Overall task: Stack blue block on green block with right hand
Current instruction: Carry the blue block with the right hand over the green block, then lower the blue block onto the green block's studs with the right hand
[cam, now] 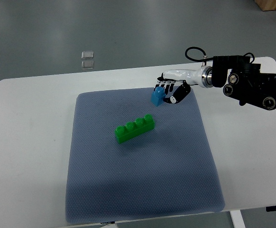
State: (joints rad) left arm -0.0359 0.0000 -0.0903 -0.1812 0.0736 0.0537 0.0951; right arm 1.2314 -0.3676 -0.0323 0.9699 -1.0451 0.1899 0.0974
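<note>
The right hand (170, 90) has its fingers curled around the blue block (157, 97) near the mat's (138, 190) far edge. The green block (134, 127) lies mid-mat, well apart. The grey-blue mat covers a white table (29, 142); beyond is grey floor (81, 28).
</note>
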